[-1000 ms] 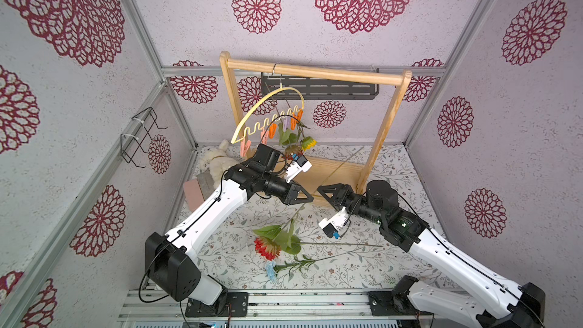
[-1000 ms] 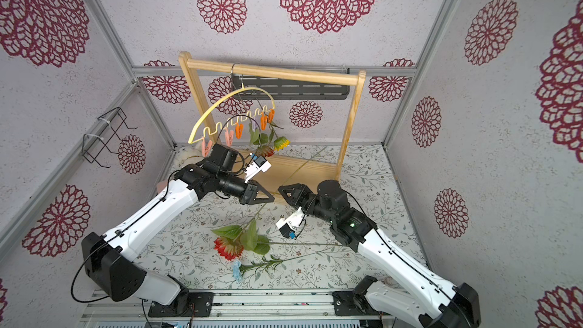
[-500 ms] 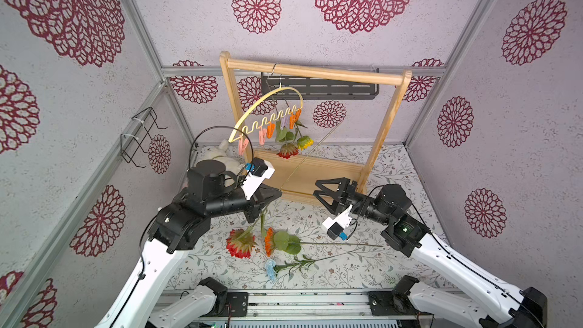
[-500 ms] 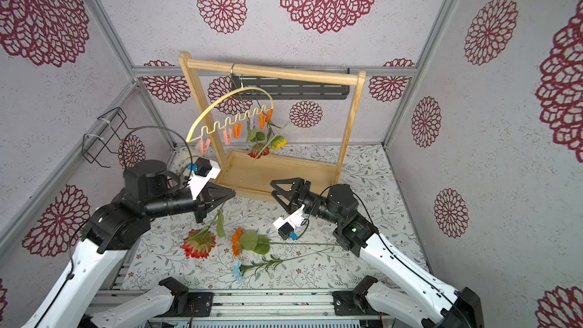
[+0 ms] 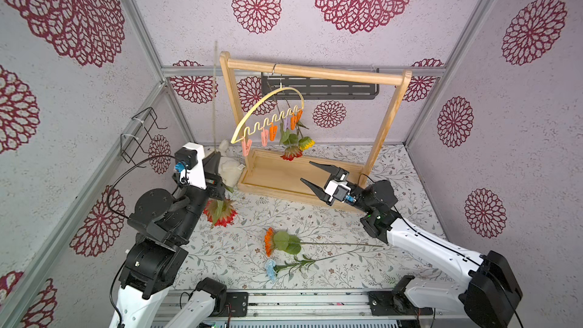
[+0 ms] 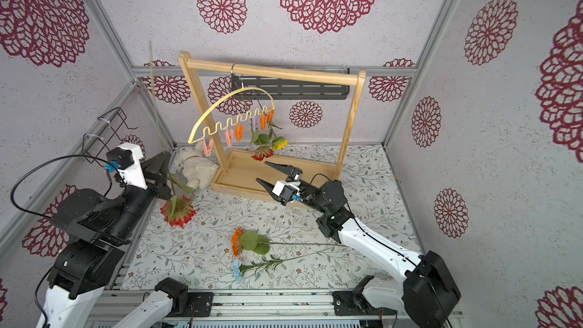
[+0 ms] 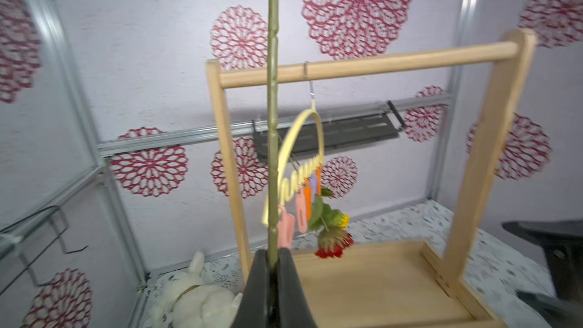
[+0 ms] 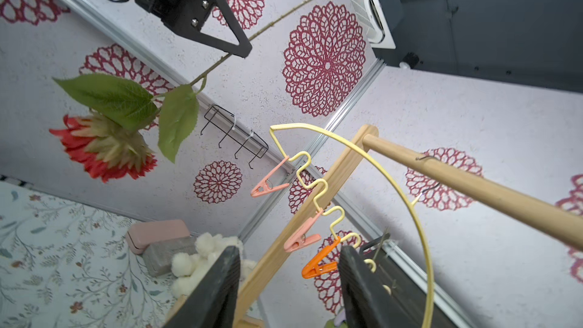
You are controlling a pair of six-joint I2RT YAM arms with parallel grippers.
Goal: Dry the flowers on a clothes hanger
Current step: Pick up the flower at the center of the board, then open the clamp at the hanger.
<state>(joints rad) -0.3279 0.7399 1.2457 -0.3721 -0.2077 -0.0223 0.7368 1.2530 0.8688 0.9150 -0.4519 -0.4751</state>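
The pale yellow clothes hanger (image 5: 255, 109) (image 6: 214, 108) hangs by its hook from the wooden rack's top bar. A yellow flower (image 5: 306, 143) and a red flower (image 5: 291, 153) hang head down from its clothespins. My left gripper (image 5: 216, 156) (image 7: 273, 252), left of the rack, is shut on the stem of another red flower (image 5: 219, 212) (image 8: 104, 149). Its stem points straight up and its head dangles below. My right gripper (image 5: 306, 171) (image 8: 288, 250) is open over the rack's base, below the pins, holding nothing. An orange flower (image 5: 269, 241) and a light blue flower (image 5: 270, 268) lie on the table.
The wooden rack (image 5: 315, 72) stands on a tray-like base (image 5: 277, 175) at the back. A white plush toy (image 5: 228, 168) lies by its left post, with a pink box (image 8: 157, 231) and a grey block nearby. A wire rack (image 5: 138, 134) juts from the left wall.
My left arm has pulled back from the hanger to the left with the red flower, and its stem now stands upright. My right gripper has opened wider and risen toward the hanger.
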